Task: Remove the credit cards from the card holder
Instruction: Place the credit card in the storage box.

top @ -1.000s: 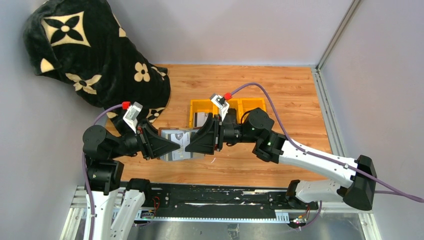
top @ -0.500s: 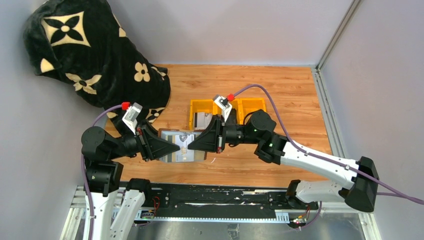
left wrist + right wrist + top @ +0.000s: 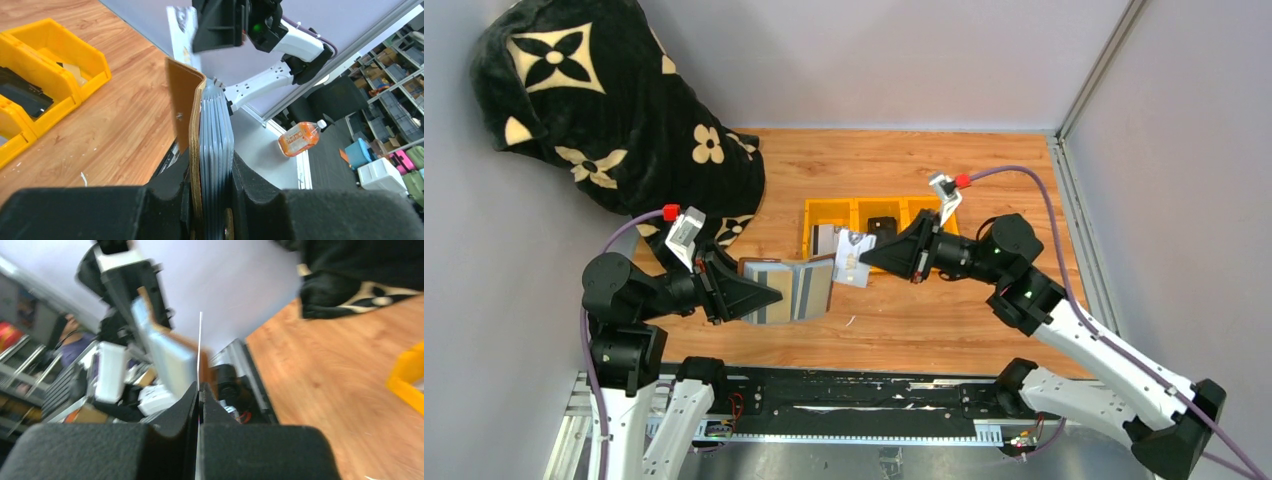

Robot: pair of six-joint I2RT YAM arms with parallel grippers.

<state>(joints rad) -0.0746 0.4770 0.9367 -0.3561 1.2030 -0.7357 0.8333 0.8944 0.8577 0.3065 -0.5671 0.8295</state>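
My left gripper (image 3: 764,298) is shut on the brown leather card holder (image 3: 792,290), held open above the table with its grey-silver pockets facing up. In the left wrist view the card holder (image 3: 187,110) stands edge-on between my jaws, with grey pocket leaves (image 3: 216,130) stacked beside the leather. My right gripper (image 3: 871,262) is shut on a white credit card (image 3: 852,258), held clear of the holder to its right, near the yellow tray. In the right wrist view the card (image 3: 200,345) shows edge-on as a thin white line between my shut jaws.
A yellow three-compartment tray (image 3: 849,207) sits behind the grippers, with a card (image 3: 826,238) in its left bin and a small black object (image 3: 883,227) in the middle bin. A black flowered blanket (image 3: 604,110) fills the far left corner.
My right gripper has pulled back to the right, drawing a white card out of the card holder. My left gripper has kept its hold on the holder, which still hangs open.
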